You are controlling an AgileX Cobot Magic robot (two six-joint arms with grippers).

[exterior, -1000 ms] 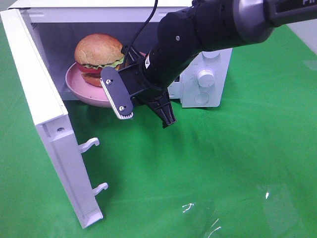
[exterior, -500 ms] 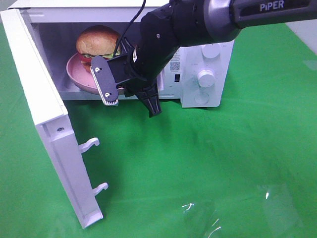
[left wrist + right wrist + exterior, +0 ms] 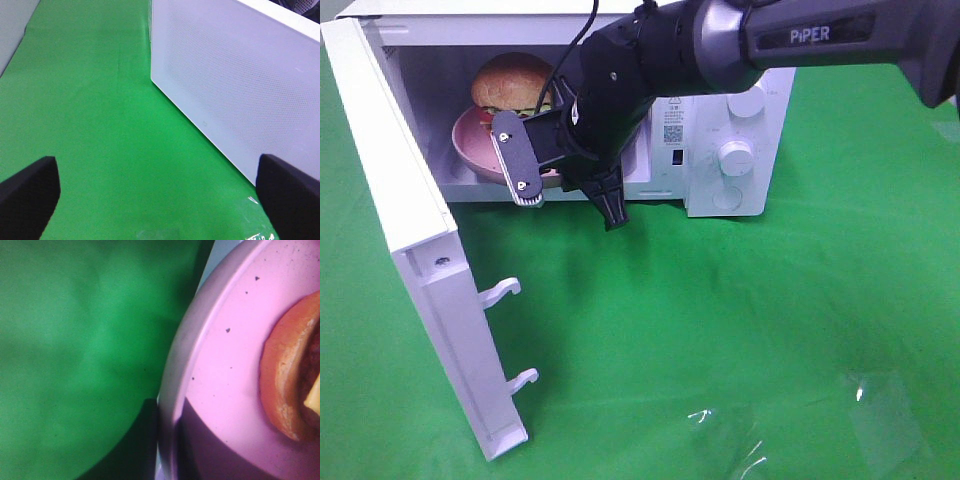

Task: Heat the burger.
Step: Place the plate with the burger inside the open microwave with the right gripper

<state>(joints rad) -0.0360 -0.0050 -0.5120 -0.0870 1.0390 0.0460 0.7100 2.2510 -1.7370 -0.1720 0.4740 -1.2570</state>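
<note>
Moved deeper since the earlier frames: the right arm has carried the pink speckled plate [image 3: 470, 150] and the burger [image 3: 510, 85] further into the white microwave [image 3: 740, 150], so both now sit mostly inside the cavity. The right gripper [image 3: 528, 190] is clenched on the plate's front rim, at the mouth of the oven. Its wrist view shows that rim [image 3: 172, 390] right up close, with the burger's bun edge [image 3: 280, 385] beyond it.

From the right gripper, the burger lies straight inward, toward the back wall, in the middle of the plate. Any release and pull-back would therefore likely run outward along that same line, away from the cavity and over the green desk [image 3: 740, 330].

The microwave door [image 3: 410, 230] stands swung wide on the left of the high view. The left gripper [image 3: 160, 200] hangs with its fingers spread wide and holds nothing. It faces a white dotted panel [image 3: 240, 85], probably the door's outer face, so the left arm looks the nearer one for closing it.
</note>
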